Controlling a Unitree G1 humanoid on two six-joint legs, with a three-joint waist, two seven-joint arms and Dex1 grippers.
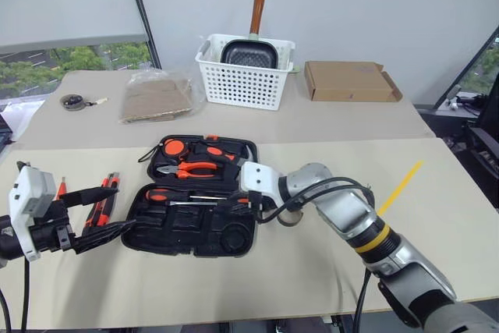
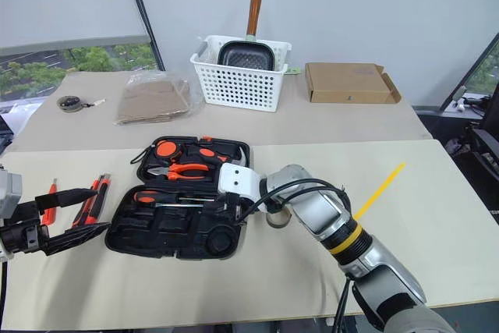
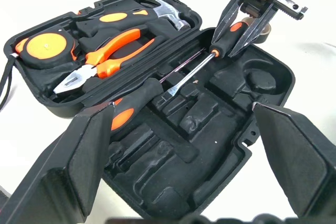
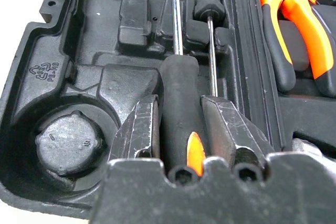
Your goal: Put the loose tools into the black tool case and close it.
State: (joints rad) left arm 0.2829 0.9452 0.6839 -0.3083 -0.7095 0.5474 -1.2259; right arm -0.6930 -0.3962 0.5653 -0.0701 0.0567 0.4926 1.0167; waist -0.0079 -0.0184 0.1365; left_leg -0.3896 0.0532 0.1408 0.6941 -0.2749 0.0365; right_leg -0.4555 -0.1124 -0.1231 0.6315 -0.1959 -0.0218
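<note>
Right arm reaches in from the right side of the table (image 1: 437, 216), forearm bent across toward the left, wrist angled down over the open tool case (image 1: 195, 235). Right gripper (image 4: 181, 124) is pinched on the black handle of a screwdriver (image 4: 178, 95), one finger on each side, handle end with an orange stripe sitting between them. That screwdriver lies in the near half of the case, long axis running left-right along the hinge side, shaft pointing toward the left end of the case. A second screwdriver (image 3: 134, 103) lies just beside it, parallel, but pointing the other way, its orange-black handle at the left end and tip toward the gripper.

Left arm is held low at the left edge of the table, gripper pointing right toward the case. Left gripper (image 1: 97, 216) is spread wide, nothing between the fingers (image 3: 79, 166).

Case lies open flat in the middle of the near table, lid half on the far side holding pliers (image 1: 187, 169), a hammer (image 3: 165, 11) and a tape measure (image 3: 47, 45).

Left of the case, on the table: utility knife (image 2: 92, 200) lying with its long axis near-to-far, and a small orange screwdriver (image 2: 51, 202) further left, same direction. Tape roll (image 2: 277, 220) sits on the table just right of the case, partly hidden behind the right wrist.
</note>
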